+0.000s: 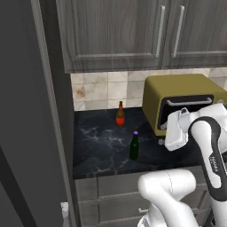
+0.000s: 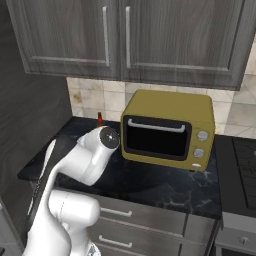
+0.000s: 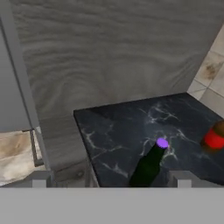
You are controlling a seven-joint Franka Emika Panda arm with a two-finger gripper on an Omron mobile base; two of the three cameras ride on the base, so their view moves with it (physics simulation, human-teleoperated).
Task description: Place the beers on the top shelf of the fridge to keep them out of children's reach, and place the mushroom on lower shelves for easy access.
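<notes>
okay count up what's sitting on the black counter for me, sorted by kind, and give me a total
Beer bottles: 2, the green bottle with a purple cap and the brown bottle with a red label
Toaster ovens: 1, the yellow toaster oven
Total: 3 things on the counter

Dark green glass bottle (image 1: 134,148) with purple cap, brown red-labelled bottle (image 1: 120,115), black white-veined marble counter (image 1: 102,146), mustard-yellow toaster oven (image 2: 169,129).
</notes>
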